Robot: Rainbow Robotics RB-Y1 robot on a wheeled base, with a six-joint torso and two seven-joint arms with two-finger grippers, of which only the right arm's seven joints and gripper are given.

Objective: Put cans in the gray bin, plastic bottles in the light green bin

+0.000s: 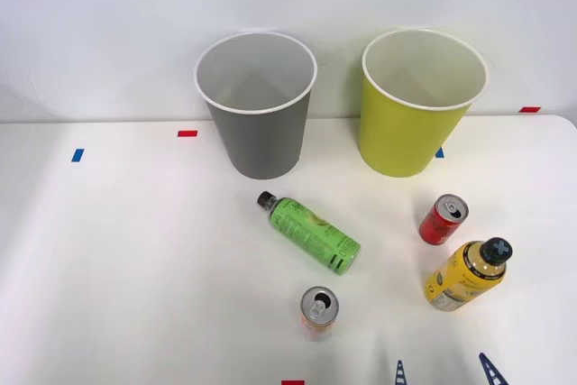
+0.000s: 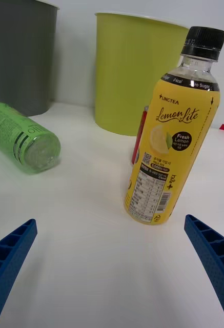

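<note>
The gray bin [image 1: 258, 105] [image 2: 20, 56] and the light green bin [image 1: 418, 101] [image 2: 135, 72] stand upright at the back of the table. A green-label plastic bottle [image 1: 309, 232] [image 2: 23, 136] lies on its side in the middle. A yellow-label plastic bottle [image 1: 466, 274] [image 2: 172, 138] stands upright at the right, with a red can [image 1: 443, 219] [image 2: 140, 134] just behind it. An orange-peach can [image 1: 318, 311] stands near the front. My right gripper [image 1: 446, 373] [image 2: 112, 266] is open at the table's front edge, a short way before the yellow bottle, holding nothing.
Small red tape marks [image 1: 187, 133] and blue tape marks [image 1: 77, 155] dot the white table [image 1: 135, 268]. A white wall rises right behind the bins. The left third of the table holds no objects.
</note>
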